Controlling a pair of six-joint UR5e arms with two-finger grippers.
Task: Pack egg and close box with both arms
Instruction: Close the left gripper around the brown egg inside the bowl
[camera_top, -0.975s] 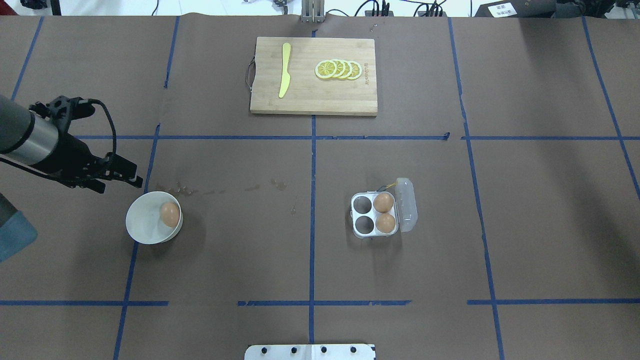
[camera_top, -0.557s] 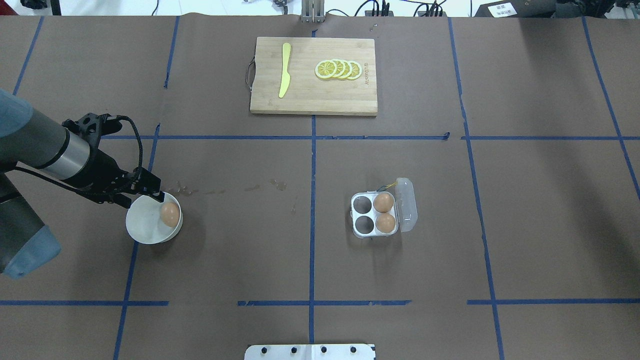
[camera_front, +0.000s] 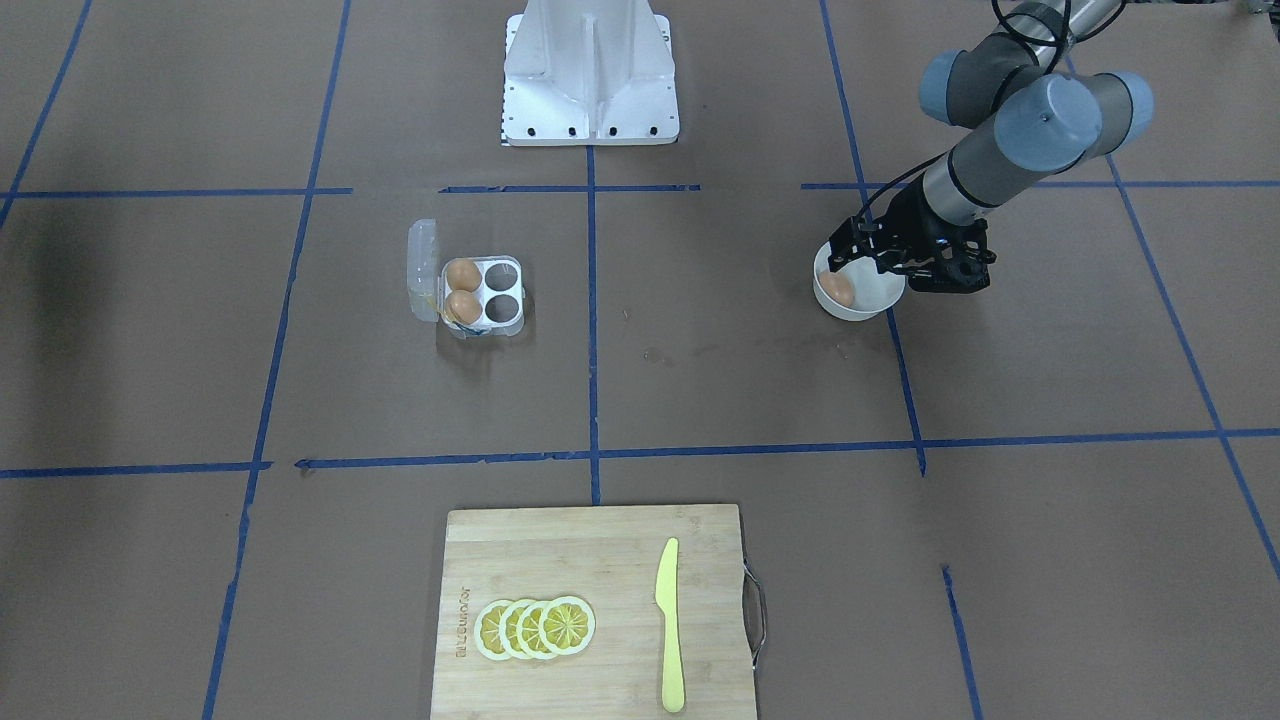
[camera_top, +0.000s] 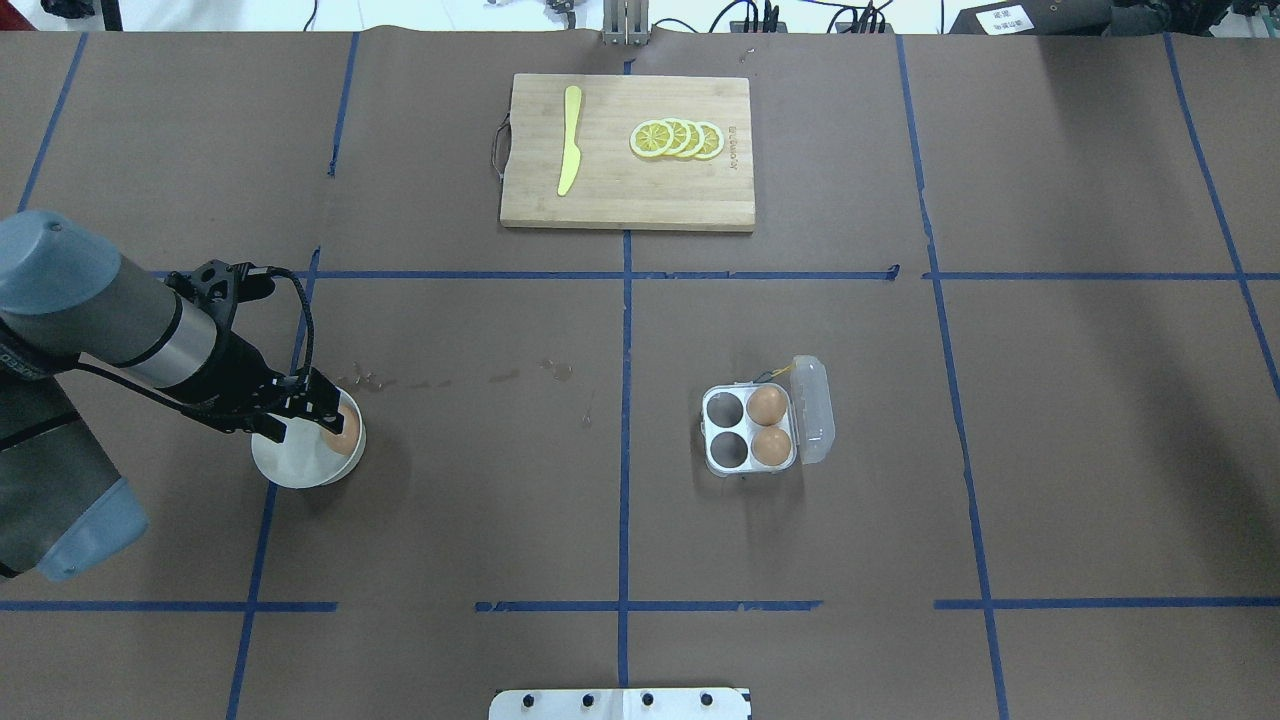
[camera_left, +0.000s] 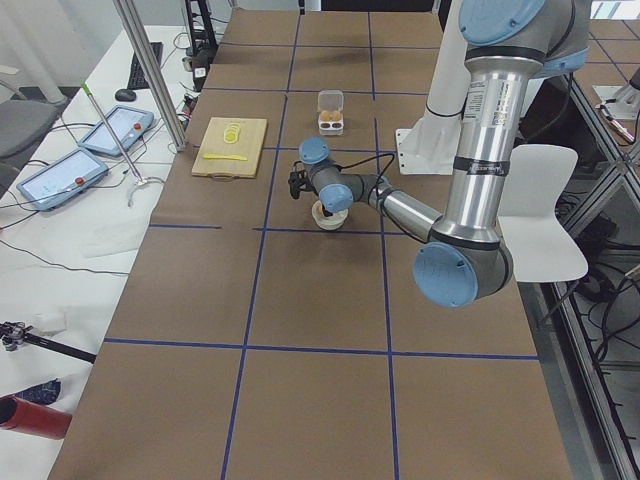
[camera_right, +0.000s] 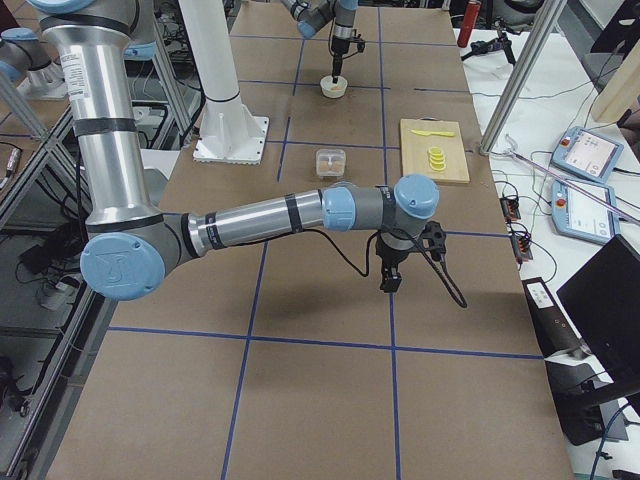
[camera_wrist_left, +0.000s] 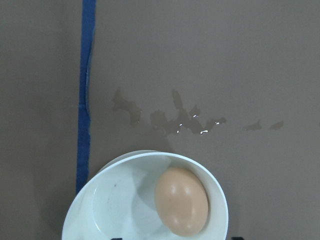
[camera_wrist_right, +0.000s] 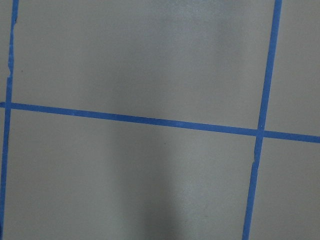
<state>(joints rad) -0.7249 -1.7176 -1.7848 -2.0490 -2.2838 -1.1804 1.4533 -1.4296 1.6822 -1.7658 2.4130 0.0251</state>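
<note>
A tan egg (camera_top: 347, 430) lies in a round white bowl (camera_top: 290, 458) at the table's left; it also shows in the left wrist view (camera_wrist_left: 181, 201) and the front view (camera_front: 838, 290). My left gripper (camera_top: 308, 420) hangs open over the bowl, fingers not yet around the egg, not touching it. The clear box (camera_top: 728, 432) stands open right of centre, lid (camera_top: 815, 410) folded back, with two eggs (camera_top: 767, 405) (camera_top: 771, 445) in its right cells. My right gripper (camera_right: 388, 283) shows only in the exterior right view, far from the box; it is open.
A wooden cutting board (camera_top: 627, 190) with a yellow knife (camera_top: 569, 140) and lemon slices (camera_top: 677, 138) lies at the far middle. The white stand base (camera_front: 590, 70) sits at the robot's edge. Dried stains (camera_top: 365, 378) mark the paper beside the bowl.
My left arm has swung right and down, bringing the open gripper from beside the bowl to over it, not yet around the egg. Box and eggs have not moved.
</note>
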